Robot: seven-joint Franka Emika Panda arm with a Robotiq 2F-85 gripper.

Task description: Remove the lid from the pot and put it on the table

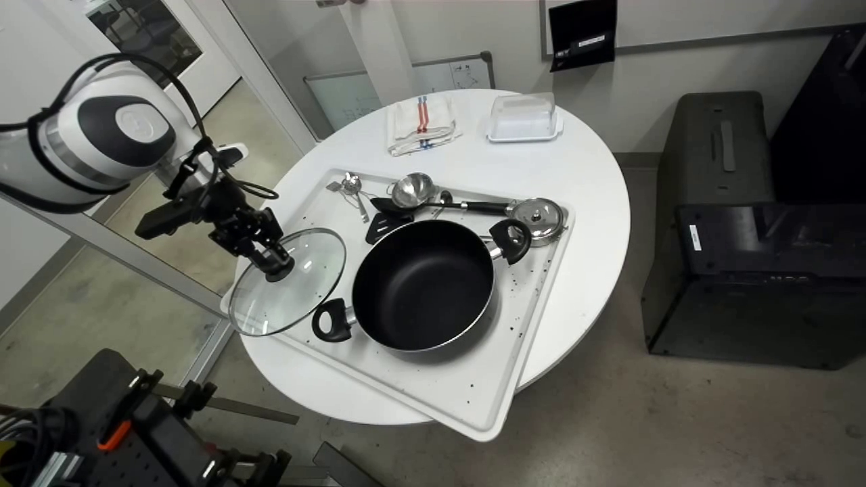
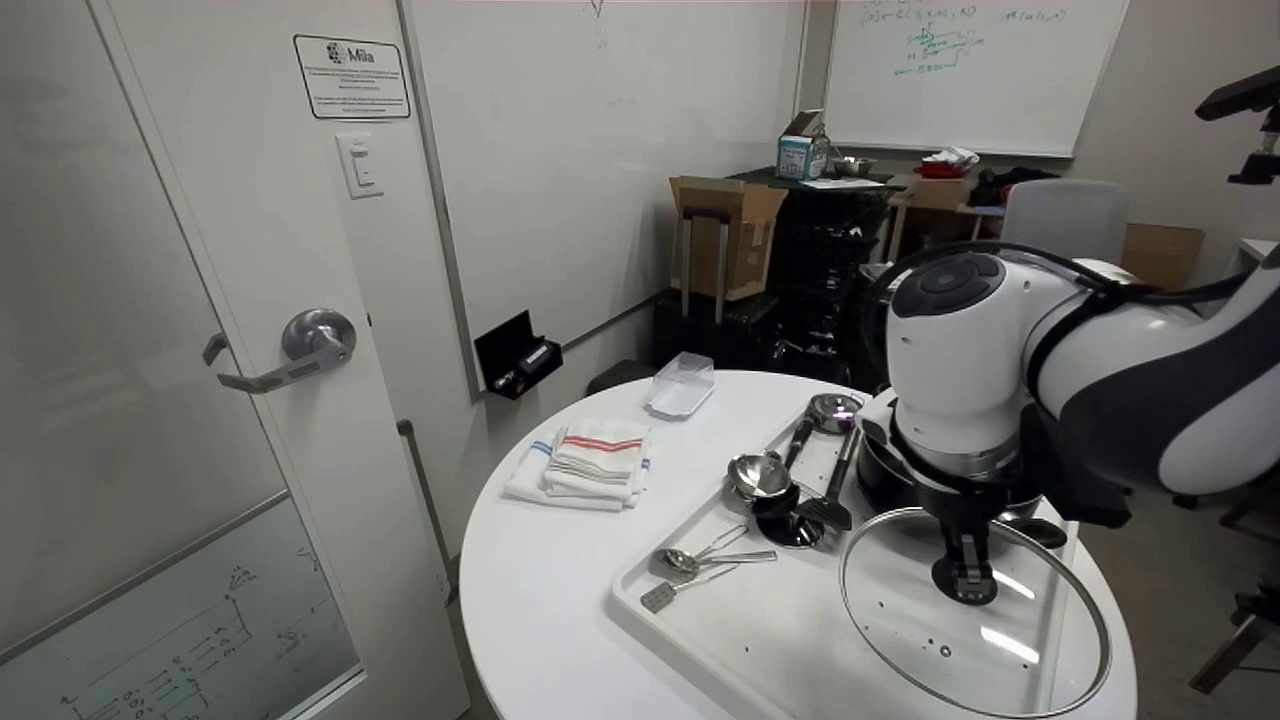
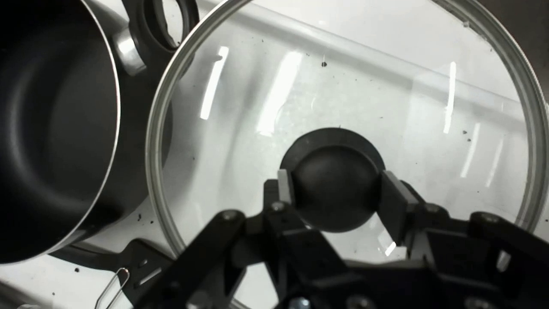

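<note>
In an exterior view, we see the arm (image 1: 101, 135) extend from the left edge and slope down to the right, its wrist ending above the glass lid (image 1: 298, 294) at centre left. In the frame the lid overlaps the left rim of the round white counter (image 1: 588, 176); just beside it, in the middle, the uncovered black pot (image 1: 423, 291) stands on a white tray (image 1: 460, 385). We find folded towels (image 1: 423, 122) and a clear-covered white dish (image 1: 522, 118) near the counter's top, black storage cases (image 1: 751, 297) at the right, and concrete floor (image 1: 575, 439) along the bottom.

In an exterior view, we have the arm reaching from the right edge, bent so its wrist points straight down, the lid at lower right. A black slotted turner (image 2: 825, 512) lies in the tray. A door (image 2: 260, 200) with a lever handle (image 2: 318, 338) fills the left, a cardboard box (image 2: 750, 250) stands upper right of centre, and a whiteboard (image 2: 960, 60) hangs at upper right.

In the wrist view, we see the fingers (image 3: 396, 206) at the bottom, clamped on the lid's black knob (image 3: 336, 189), one pad on each side; the pot is at upper left. The lid is held clear above the tray.
</note>
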